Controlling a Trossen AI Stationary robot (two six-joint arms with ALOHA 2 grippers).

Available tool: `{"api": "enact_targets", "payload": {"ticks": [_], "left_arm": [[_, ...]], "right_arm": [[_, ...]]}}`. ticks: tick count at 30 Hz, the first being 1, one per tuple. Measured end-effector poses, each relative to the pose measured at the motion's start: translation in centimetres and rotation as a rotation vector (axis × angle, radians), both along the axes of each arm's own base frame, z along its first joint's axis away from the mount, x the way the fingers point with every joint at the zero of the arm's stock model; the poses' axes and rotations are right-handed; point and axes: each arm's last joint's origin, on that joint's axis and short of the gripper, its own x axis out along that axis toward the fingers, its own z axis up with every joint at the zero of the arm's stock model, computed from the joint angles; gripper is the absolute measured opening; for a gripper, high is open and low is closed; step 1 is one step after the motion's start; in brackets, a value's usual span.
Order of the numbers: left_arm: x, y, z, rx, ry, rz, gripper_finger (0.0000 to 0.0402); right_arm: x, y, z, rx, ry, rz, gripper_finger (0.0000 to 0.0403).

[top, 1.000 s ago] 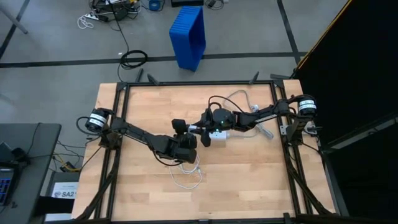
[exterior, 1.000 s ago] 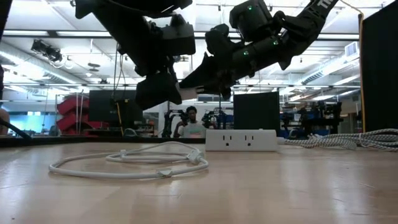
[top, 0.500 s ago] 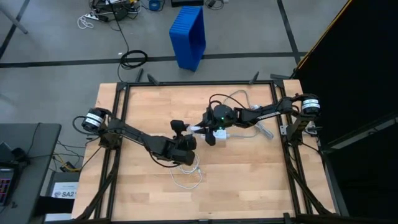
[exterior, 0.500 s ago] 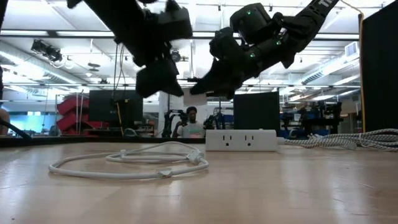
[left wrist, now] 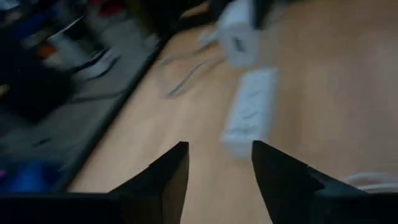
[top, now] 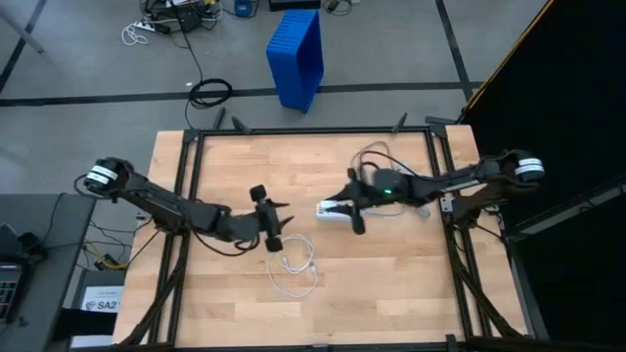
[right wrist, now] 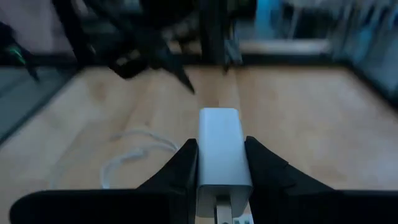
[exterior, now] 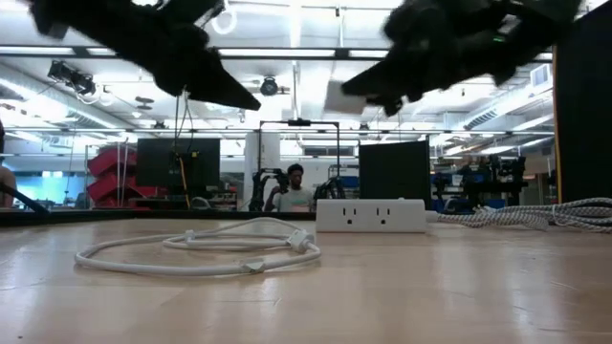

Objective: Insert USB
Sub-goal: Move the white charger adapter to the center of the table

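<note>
Right gripper [right wrist: 221, 163] closed on a white charger block [right wrist: 219, 149], held in the air above the white power strip [top: 337, 210].

Left gripper [top: 277, 226] empty, fingers [left wrist: 160, 180] apart, hovering with the USB [top: 293, 274] just below and beside it. The cable lies in loose loops flat on the table [top: 391, 284], well short of the power strip and touched by neither gripper.

Handling, as a judgement: thin, light, limp. It will trail and drag its coils when lifted, so a grip mid-loop gives no control of the end. Best hold looks like the small stiff plug [exterior: 307, 244] (the one at the loop's end nearest the strip), pinched across its body. The smooth plastic is likely slippery.
</note>
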Motion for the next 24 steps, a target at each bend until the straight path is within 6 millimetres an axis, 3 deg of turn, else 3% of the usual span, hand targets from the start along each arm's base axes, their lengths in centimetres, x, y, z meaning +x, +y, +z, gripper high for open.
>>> {"api": "enact_targets", "payload": {"ticks": [3,9,24], "left_arm": [[-0.5,0.6,-0.8,-0.033,-0.107,-0.053,0.0142],[-0.3,1.7,-1.3,-0.069,-0.206,-0.078,0.0136],[0.2,1.9,-2.2,-0.081,-0.162,-0.127,0.0136]], "right_arm": [[-1.9,1.4,-1.7,-0.046,-0.073,0.079,0.0066],[-3.8,2.5,-5.4,-0.05,0.032,0.078,0.0066],[-3.6,2.8,-11.1,0.034,0.297,-0.021,0.0066]]}}
